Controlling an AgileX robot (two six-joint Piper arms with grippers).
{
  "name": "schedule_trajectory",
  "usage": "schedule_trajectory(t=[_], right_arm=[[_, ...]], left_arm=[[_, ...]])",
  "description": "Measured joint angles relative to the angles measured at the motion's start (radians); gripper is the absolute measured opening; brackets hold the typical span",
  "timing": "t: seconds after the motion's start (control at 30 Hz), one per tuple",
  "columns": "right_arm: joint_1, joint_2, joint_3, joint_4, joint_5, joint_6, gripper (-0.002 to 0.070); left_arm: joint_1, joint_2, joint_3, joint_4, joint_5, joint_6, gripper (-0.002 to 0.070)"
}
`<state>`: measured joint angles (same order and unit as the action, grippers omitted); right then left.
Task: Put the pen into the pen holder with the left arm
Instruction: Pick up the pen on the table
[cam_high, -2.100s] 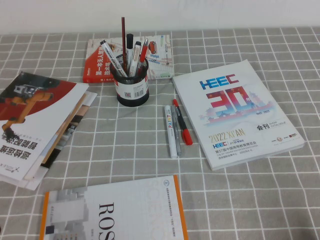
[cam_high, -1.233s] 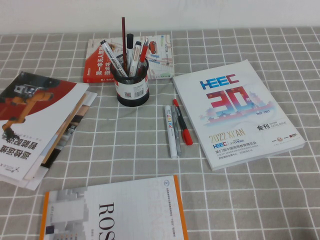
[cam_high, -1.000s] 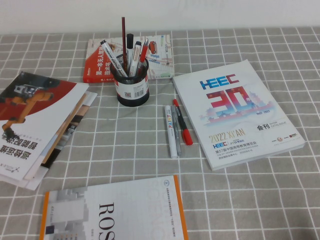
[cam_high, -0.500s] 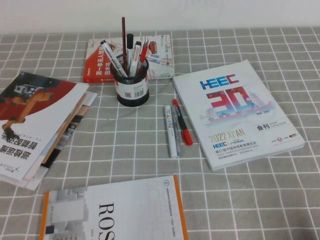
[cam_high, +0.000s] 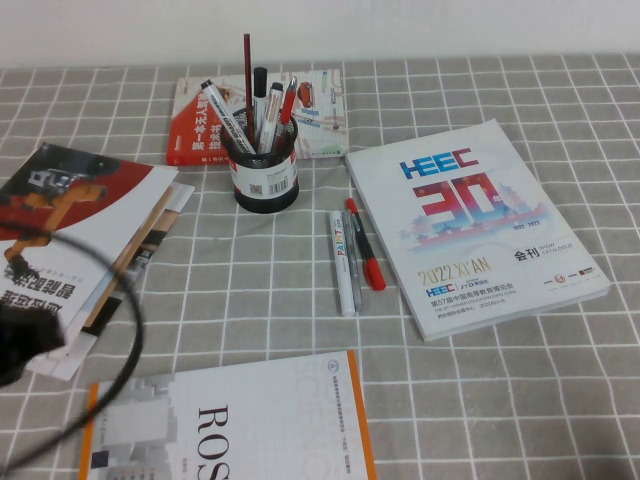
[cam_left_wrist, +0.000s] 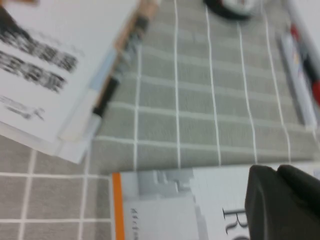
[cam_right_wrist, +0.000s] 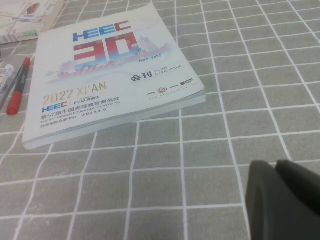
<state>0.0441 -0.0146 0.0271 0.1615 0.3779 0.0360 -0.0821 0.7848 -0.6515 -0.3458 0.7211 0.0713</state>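
Observation:
The pen (cam_high: 342, 262), a thick white marker with yellow and blue lettering, lies on the grey checked cloth beside a slim grey pen (cam_high: 354, 272) and a red pen (cam_high: 365, 246). The pen holder (cam_high: 265, 172), a black mesh cup with a barcode label, stands behind them and holds several pens. The left arm (cam_high: 22, 340) shows as a black blur with a looping cable at the lower left, far from the pen. My left gripper (cam_left_wrist: 276, 171) is shut and empty in the air to the left of the white booklet. My right gripper (cam_right_wrist: 276, 165) is shut and empty over bare cloth, out of the high view.
A white HEEC catalogue (cam_high: 470, 225) lies right of the pens. A stack of magazines (cam_high: 80, 245) lies at the left, a white booklet with an orange edge (cam_high: 240, 425) at the front, and a red and white book (cam_high: 320, 115) behind the holder.
The left arm and its cable have come into the high view at the lower left. Before, no arm showed there. The pens, holder and books have not moved.

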Motion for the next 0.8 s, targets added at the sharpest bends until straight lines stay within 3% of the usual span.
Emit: schedule_trajectory(t=[0.17, 0.33, 0.63, 0.8], right_arm=[[0.000, 0.000, 0.000, 0.000, 0.000, 0.000, -0.0015], [0.000, 0.000, 0.000, 0.000, 0.000, 0.000, -0.0015], [0.000, 0.000, 0.000, 0.000, 0.000, 0.000, -0.0015], [0.000, 0.000, 0.000, 0.000, 0.000, 0.000, -0.0015]], left_arm=[[-0.023, 0.231, -0.132, -0.064, 0.062, 0.112, -0.0002], [-0.142, 0.439, -0.277, -0.070, 0.050, 0.131, -0.0002], [-0.360, 0.816, -0.549, -0.004, 0.051, 0.048, -0.0002], [-0.432, 0.990, -0.735, 0.063, 0.134, -0.005, -0.0002]])
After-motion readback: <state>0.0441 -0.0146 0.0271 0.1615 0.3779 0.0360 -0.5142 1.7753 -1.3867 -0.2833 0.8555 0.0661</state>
